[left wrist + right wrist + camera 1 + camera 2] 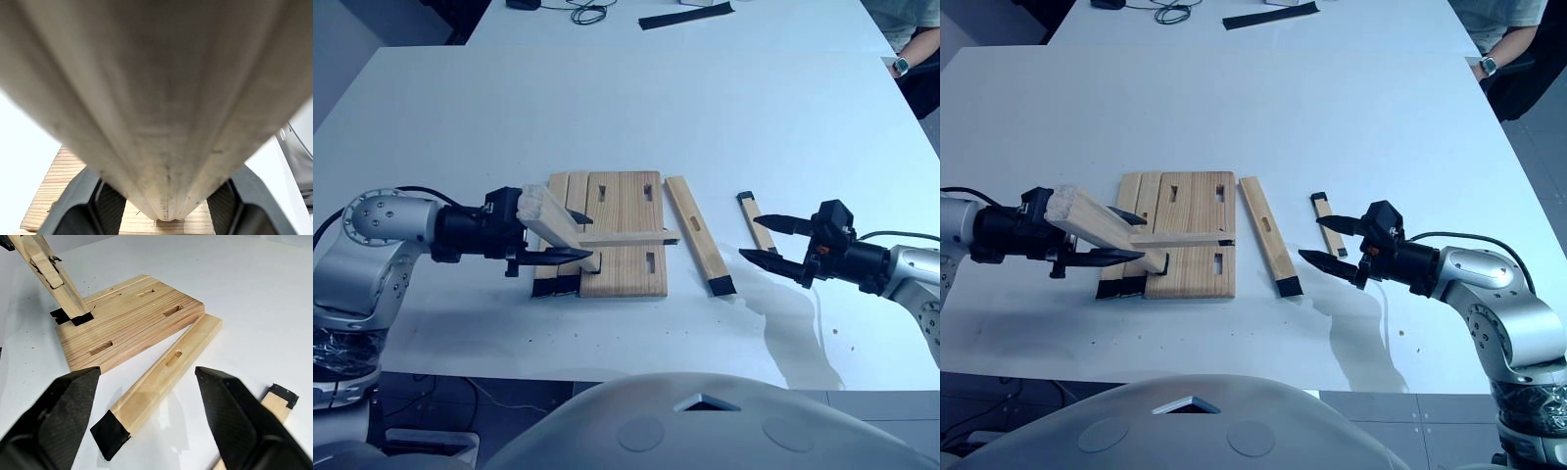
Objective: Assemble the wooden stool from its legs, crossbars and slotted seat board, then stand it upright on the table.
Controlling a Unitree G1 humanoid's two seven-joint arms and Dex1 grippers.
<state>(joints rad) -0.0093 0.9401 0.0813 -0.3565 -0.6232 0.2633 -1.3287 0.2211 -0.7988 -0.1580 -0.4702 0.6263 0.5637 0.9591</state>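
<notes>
Nearest, the right gripper (759, 237) hangs low over the white table (607, 108), its two fingers spread wide with nothing between them, just beside a narrow capped bar (756, 220); that bar lies flat, its long axis running near to far, black cap at the far end; about level with it, the left gripper (558, 237) is clamped on the held leg (546, 217), which slants from a raised end at the robot's left down to a black-capped foot at the near-left part of the seat board (631, 220); whether the foot touches the board I cannot tell; one thin crossbar (626, 236) juts from that leg, level, pointing to the robot's right across the board; the single board lies flat, three slots showing; a pair of legs (560, 191) lies side by side along its left edge, caps toward the robot; the free leg (697, 230) lies just right of the board, apart, cap near, one slot showing; farthest, a black strip (685, 17) and cables (587, 12).
</notes>
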